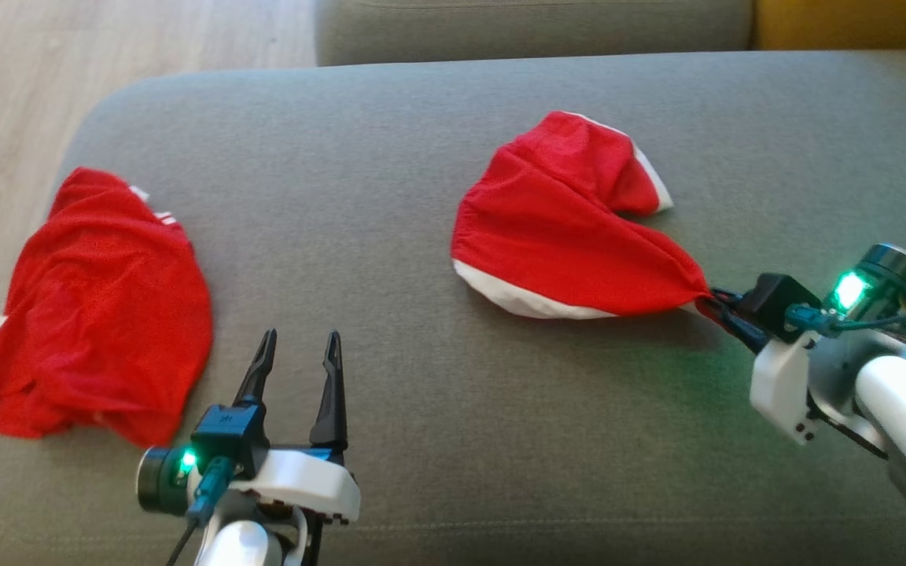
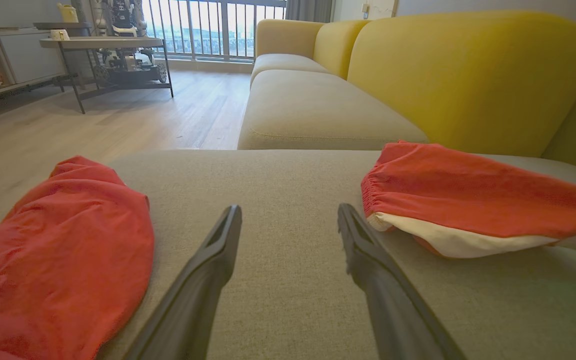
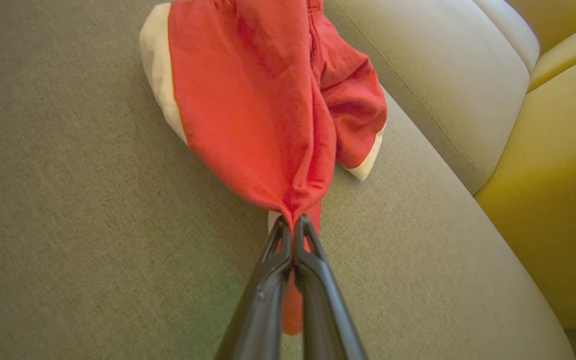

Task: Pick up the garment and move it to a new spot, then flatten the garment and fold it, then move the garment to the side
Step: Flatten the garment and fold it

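**Pinched at One Corner, Fanned Toward the Far Left**

The right gripper (image 1: 708, 303) was clamped on a bunched corner of the crumpled red fabric garment with white trim (image 1: 555, 228), which lay right of centre on the broad grey upholstered cushion (image 1: 421, 157). From that pinch the cloth fanned away toward the far left, its long axis along that line. The left gripper (image 1: 300, 338) hovered spread and empty, well apart to the near left, closer to a second crumpled red cloth garment (image 1: 107, 306) at the cushion's left edge.
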Tool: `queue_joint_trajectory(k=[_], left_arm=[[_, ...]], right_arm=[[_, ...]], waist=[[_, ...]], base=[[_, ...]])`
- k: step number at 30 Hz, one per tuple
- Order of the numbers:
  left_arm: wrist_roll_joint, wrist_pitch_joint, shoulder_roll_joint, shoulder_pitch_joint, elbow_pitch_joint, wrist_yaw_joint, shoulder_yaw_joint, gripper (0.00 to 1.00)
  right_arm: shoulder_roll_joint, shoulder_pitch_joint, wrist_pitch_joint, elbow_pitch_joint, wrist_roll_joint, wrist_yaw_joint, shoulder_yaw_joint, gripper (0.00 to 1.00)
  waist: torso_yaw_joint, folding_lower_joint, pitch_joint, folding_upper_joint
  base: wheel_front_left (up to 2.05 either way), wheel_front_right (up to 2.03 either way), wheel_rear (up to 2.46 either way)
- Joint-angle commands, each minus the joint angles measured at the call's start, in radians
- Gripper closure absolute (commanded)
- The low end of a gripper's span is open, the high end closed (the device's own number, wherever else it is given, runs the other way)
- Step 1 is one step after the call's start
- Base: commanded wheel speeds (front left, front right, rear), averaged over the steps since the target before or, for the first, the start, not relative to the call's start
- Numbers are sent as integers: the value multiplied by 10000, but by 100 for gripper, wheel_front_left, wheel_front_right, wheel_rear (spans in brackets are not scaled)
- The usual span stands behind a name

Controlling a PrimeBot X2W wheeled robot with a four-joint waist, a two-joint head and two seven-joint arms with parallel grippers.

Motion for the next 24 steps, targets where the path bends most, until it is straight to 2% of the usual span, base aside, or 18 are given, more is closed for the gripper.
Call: queue_joint_trajectory(k=[1,7,10,13,16,19,24], left_arm=[[109,-53,-28,-492,-251,-55,286,0],[223,-53,-28,-622,-53,-123,339,0],[242,-53,-28,-695,-49,-121,385,0],[173,-53,-28,-780,-132,-110,426,0],[70,-53,-28,-896,-260,-79,432,0],[-22,-53,-28,-1030,-375,-37,369,0],[-294,-53,-28,-1194,-584,116,330,0]], right_arm=[[-144,71,26,-364,158,-6,-54,0],[100,97,65,-976,722,-6,-372,0],[220,116,2,-1277,777,-6,-1057,0],[534,265,-272,-1582,507,-6,-2212,0],[1284,704,-804,-2042,349,-6,-3695,0],[2308,1370,-1406,-2625,178,-6,-5106,0],[3909,2601,-2157,-3495,42,-6,-6351,0]], waist=[[-159,0,12,0],[-690,0,20,0],[-987,0,4,0],[-1275,0,0,0],[-1513,0,25,0],[-1702,0,69,0],[-2005,0,200,0]], base=[[0,0,0],[0,0,0],[0,0,0],[0,0,0],[0,0,0],[0,0,0],[0,0,0]])
